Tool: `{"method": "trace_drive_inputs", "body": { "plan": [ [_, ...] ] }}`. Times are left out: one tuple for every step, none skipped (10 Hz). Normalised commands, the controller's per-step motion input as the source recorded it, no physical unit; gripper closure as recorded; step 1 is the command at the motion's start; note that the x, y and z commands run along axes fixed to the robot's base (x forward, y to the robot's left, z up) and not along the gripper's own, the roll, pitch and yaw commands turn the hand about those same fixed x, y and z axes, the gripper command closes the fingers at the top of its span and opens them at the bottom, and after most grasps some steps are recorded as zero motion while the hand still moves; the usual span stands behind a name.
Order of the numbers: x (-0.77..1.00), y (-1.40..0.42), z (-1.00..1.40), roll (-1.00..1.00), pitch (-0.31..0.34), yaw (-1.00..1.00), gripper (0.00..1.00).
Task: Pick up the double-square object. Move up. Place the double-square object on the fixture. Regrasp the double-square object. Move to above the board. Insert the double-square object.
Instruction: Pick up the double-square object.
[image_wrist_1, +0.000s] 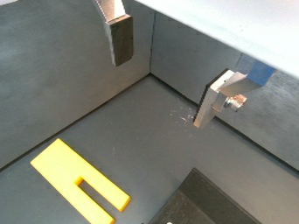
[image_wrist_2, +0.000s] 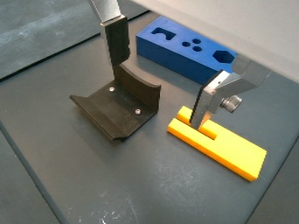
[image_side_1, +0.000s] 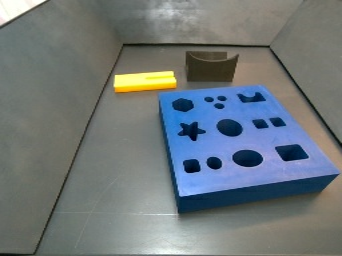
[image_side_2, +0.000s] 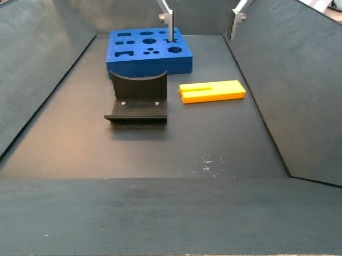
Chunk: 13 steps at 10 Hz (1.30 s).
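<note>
The double-square object (image_side_1: 144, 81) is a yellow-orange grooved block lying flat on the dark floor; it also shows in both wrist views (image_wrist_1: 76, 179) (image_wrist_2: 216, 140) and in both side views (image_side_2: 213, 92). The fixture (image_side_1: 210, 65) (image_side_2: 136, 95) (image_wrist_2: 117, 109) stands beside it, apart from it. The blue board (image_side_1: 241, 140) (image_side_2: 150, 50) (image_wrist_2: 181, 54) lies flat, its cut-outs empty. My gripper (image_wrist_2: 162, 74) (image_wrist_1: 170, 70) (image_side_2: 203, 12) is open and empty, well above the floor, over the area of the fixture and the yellow block. It is out of one side view.
Grey walls enclose the floor on all sides (image_side_1: 80, 60) (image_side_2: 287, 80). A corner of the walls shows close behind the gripper (image_wrist_1: 149, 74). Bare dark floor lies in front of the fixture (image_side_2: 174, 150).
</note>
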Motion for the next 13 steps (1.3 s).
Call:
{"method": "trace_drive_inputs", "body": {
  "plan": [
    [-0.14,0.0,0.0,0.0,-0.013,-0.08,0.0],
    [-0.13,0.0,-0.05,0.0,-0.023,-0.43,0.0],
    [0.0,0.0,-0.31,0.0,0.0,-1.0,0.0],
    [0.0,0.0,-0.41,0.0,-0.029,-1.0,0.0],
    [0.0,0.0,-0.46,0.0,-0.039,-1.0,0.0],
    [0.0,0.0,-0.45,0.0,-0.013,-1.0,0.0],
    [0.0,0.0,-0.44,0.0,-0.004,-1.0,0.0],
    [0.0,0.0,-0.41,0.0,0.0,-1.0,0.0],
    [0.0,0.0,-0.37,0.0,0.0,-1.0,0.0],
    [0.0,0.0,-0.25,-0.03,0.0,-1.0,0.0],
    [0.03,-0.43,0.0,-0.02,-0.01,-0.74,0.0],
    [0.0,-0.78,0.0,0.0,-0.04,-0.45,0.0],
    [0.0,-0.86,0.0,0.02,-0.043,-0.33,0.0]
  ]
}}
